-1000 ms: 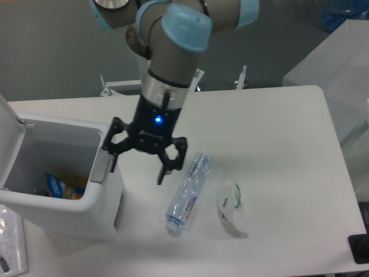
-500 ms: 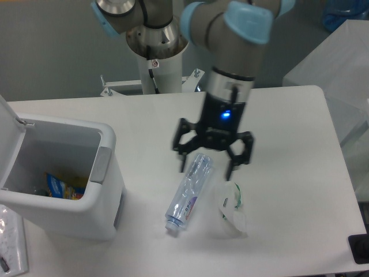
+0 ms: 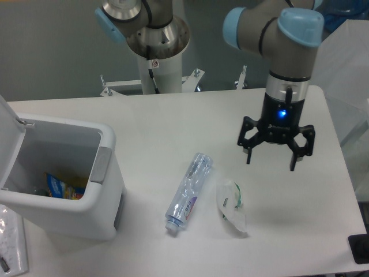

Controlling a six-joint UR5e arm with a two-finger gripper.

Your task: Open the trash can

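Trash can: at 8 o'clock on the table, lid up, wrappers visible inside.
Plastic bottle: lying at 6 o'clock, just beside the can.
Crumpled wrapper: near the bottle's right.
Gripper: at 3 o'clock, fingers spread, holding nothing, well apart from the can.

The arm reaches down at a slant, its hand pointing downward with fingers spread, holding nothing.
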